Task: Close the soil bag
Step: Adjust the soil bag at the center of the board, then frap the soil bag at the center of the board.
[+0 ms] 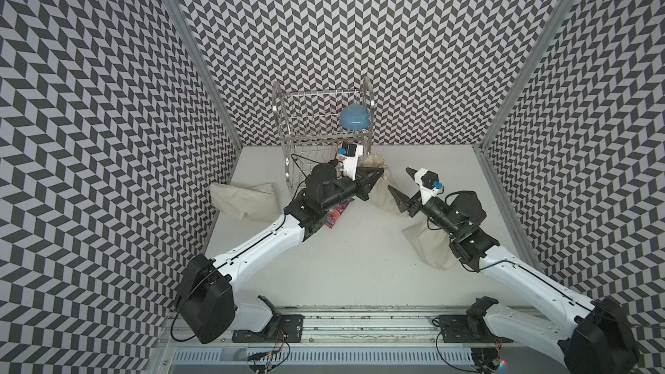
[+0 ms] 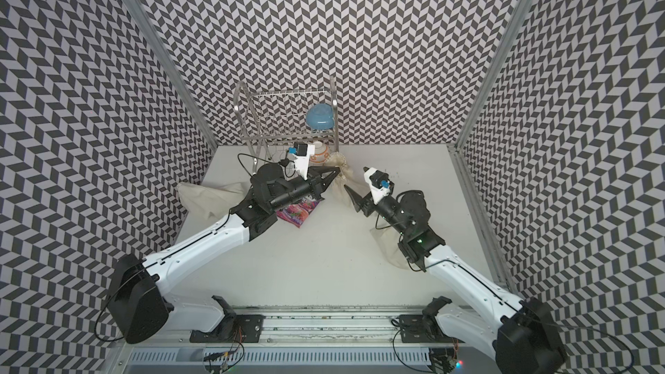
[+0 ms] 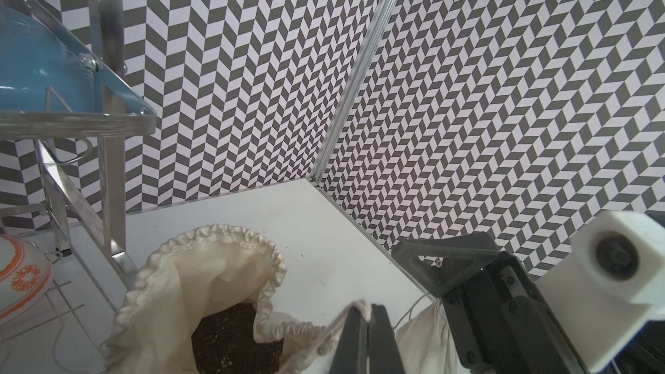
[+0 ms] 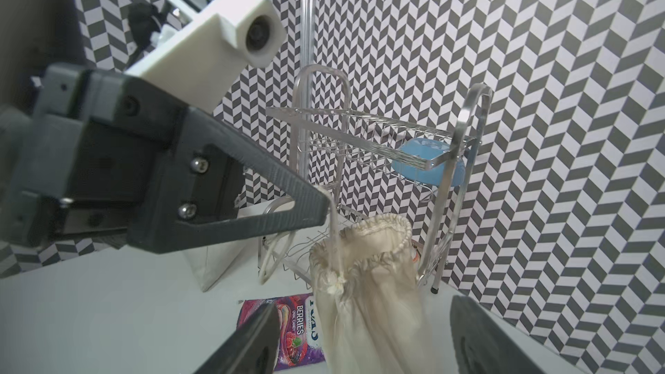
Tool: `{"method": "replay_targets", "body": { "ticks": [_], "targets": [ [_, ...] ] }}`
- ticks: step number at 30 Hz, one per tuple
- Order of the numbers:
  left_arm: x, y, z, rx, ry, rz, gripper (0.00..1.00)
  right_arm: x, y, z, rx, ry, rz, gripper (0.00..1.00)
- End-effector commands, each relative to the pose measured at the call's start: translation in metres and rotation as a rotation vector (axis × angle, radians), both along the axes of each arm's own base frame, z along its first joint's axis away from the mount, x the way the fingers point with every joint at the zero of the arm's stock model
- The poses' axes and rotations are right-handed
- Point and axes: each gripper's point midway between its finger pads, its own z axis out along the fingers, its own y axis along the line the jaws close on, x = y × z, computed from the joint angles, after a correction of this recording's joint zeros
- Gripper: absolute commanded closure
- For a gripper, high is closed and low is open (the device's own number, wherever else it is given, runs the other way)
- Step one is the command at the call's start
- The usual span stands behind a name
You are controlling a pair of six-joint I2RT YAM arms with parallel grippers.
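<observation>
Two grippers flank the soil bag (image 1: 382,194), upright at twelve o'clock on the table (image 1: 342,268): left gripper (image 1: 378,171) pinched tight on its drawstring (image 4: 334,239), right gripper (image 1: 402,183) spread wide at the bag's three o'clock.

Both top views from high above the front rail (image 1: 360,322), looking steeply down over the whole table (image 1: 342,268), far off, each wrist view close and low, aimed toward the back from opposite sides, both catching the soil bag (image 4: 374,293) and wire rack (image 4: 396,154).
</observation>
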Motion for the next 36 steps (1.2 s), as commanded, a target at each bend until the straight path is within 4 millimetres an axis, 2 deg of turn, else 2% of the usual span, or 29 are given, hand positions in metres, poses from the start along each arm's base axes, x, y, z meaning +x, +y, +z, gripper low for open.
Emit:
{"method": "replay_targets", "body": {
  "ticks": [1, 6, 10, 12, 14, 17, 19, 22, 24, 26, 28, 32, 36],
  "targets": [
    [-0.014, 0.002, 0.037, -0.041, -0.070, -0.038, 1.00, -0.010, 0.020, 0.018, -0.022, -0.124, 0.073, 0.24],
    [-0.018, 0.003, 0.045, -0.055, -0.083, -0.047, 1.00, -0.003, 0.036, 0.026, -0.017, -0.135, 0.082, 0.36],
    [-0.023, 0.004, 0.053, -0.071, -0.093, -0.060, 1.00, 0.018, 0.035, 0.026, 0.009, -0.107, 0.007, 0.57],
    [-0.029, 0.009, 0.065, -0.094, -0.116, -0.061, 1.00, 0.035, 0.031, 0.015, 0.009, -0.067, -0.068, 0.68],
    [-0.036, 0.020, 0.084, -0.138, -0.143, -0.051, 1.00, 0.051, 0.029, -0.004, -0.003, -0.018, -0.122, 0.73],
    [-0.053, 0.043, 0.128, -0.216, -0.219, -0.037, 1.00, 0.072, 0.023, -0.047, -0.049, 0.088, -0.217, 0.76],
    [-0.066, 0.064, 0.160, -0.270, -0.275, -0.015, 1.00, 0.081, 0.017, -0.082, -0.098, 0.179, -0.267, 0.76],
    [-0.080, 0.109, 0.202, -0.369, -0.361, 0.074, 1.00, 0.088, -0.006, -0.137, -0.157, 0.337, -0.375, 0.76],
    [-0.085, 0.128, 0.217, -0.389, -0.397, 0.115, 1.00, 0.087, -0.018, -0.150, -0.134, 0.383, -0.399, 0.76],
    [-0.086, 0.135, 0.222, -0.388, -0.408, 0.136, 1.00, 0.081, -0.018, -0.143, -0.101, 0.375, -0.373, 0.75],
    [-0.081, 0.131, 0.215, -0.378, -0.390, 0.132, 1.00, 0.071, -0.004, -0.122, -0.079, 0.339, -0.270, 0.72],
    [-0.062, 0.110, 0.186, -0.343, -0.308, 0.072, 1.00, 0.047, 0.016, -0.070, -0.029, 0.212, -0.114, 0.65],
    [-0.048, 0.090, 0.154, -0.321, -0.224, 0.014, 1.00, 0.029, 0.032, -0.043, -0.024, 0.166, -0.007, 0.51]
  ]
}}
